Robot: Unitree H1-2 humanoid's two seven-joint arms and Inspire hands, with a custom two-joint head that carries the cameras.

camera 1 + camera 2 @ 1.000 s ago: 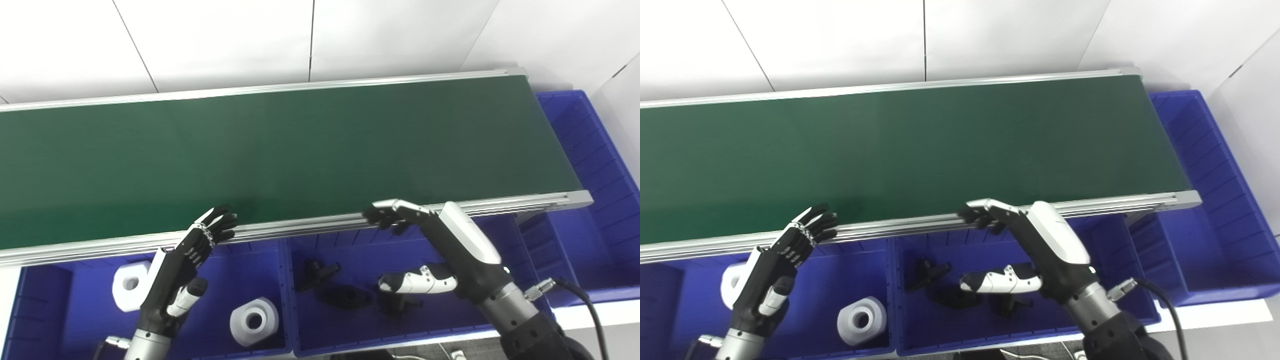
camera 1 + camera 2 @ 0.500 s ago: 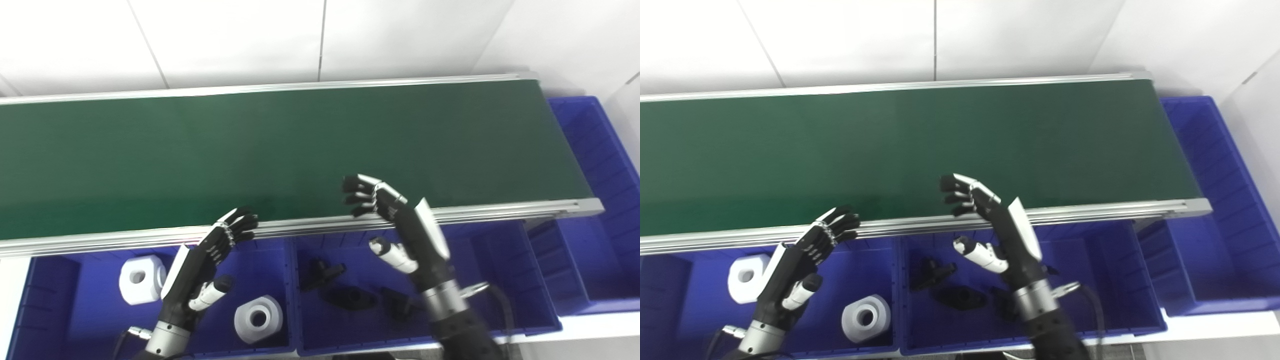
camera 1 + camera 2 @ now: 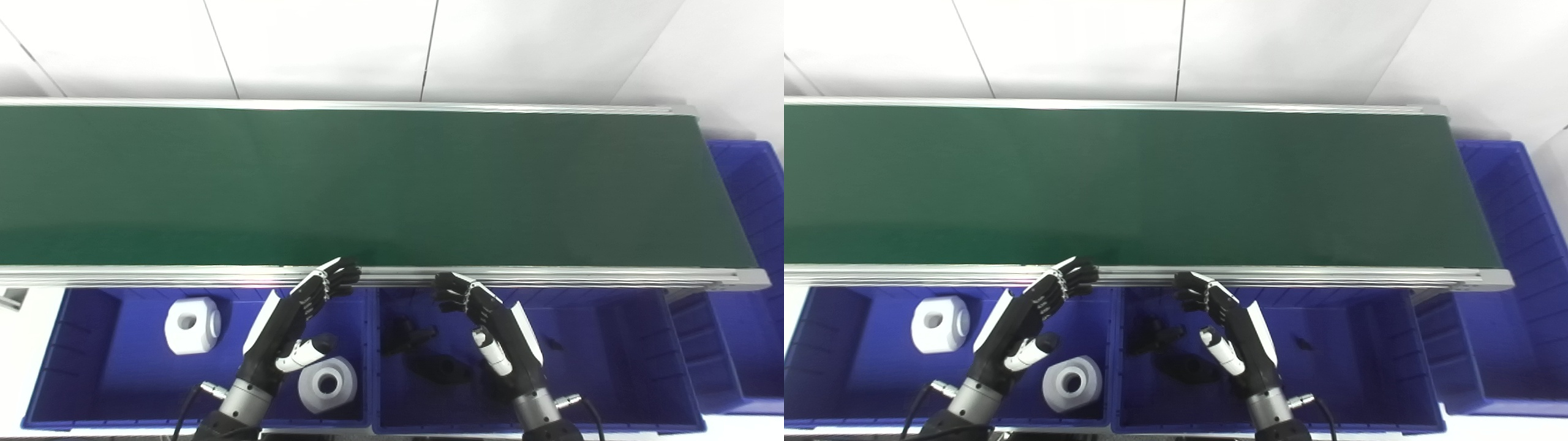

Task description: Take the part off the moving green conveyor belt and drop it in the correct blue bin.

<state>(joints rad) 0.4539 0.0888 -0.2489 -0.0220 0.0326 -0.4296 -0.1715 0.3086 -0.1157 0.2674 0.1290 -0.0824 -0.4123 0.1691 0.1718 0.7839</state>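
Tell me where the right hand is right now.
In the left eye view, the right hand hovers open over the right bin, fingertips at the belt's near rail, black parts just left of it.

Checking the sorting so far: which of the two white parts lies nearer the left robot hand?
The white part near the bin's front, right beside the left robot hand; the other white part lies apart, farther left.

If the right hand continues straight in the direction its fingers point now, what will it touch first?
Most likely the near aluminium rail of the green belt. The right hand is open, its fingertips just short of that rail. Its height against the rail is unclear; passing above, it would meet only bare belt.
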